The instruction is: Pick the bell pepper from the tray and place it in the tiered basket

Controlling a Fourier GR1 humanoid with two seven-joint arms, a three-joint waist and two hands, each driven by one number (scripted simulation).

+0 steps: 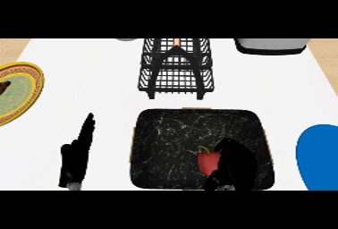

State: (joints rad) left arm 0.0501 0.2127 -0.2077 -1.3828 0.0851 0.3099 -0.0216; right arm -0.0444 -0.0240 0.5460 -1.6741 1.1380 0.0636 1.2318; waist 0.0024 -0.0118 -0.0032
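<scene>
1. On the near half of the white counter [99,89] sits the black marbled tray [171,134], square to us, and that is where the action is.
2. The red bell pepper [206,162] lies inside the tray, in its near right part, green stem curling up and to the left.
3. The right hand [236,165] comes in from the lower edge and sits right against the pepper, covering its right side.
4. From here that hand is one dark mass. I cannot tell whether it is clasped on the pepper or only laid over it.
5. The pepper looks to be down on the tray floor, though the hand hides its right side.
6. Over to the left of the tray, the left hand [79,150] rests apart from it, flat and straight, fingers pressed together and pointing away from the robot, holding nothing.
7. Beyond the tray, a little apart from its far edge, stands the black wire tiered basket [176,74], with no pepper in it.
8. At the left edge lies a yellow-rimmed green plate [20,89].
9. At the right edge, a blue plate [320,154] shows only in part.
10. In the far right corner sits a grey and black appliance [271,44], cut off at the top.
</scene>
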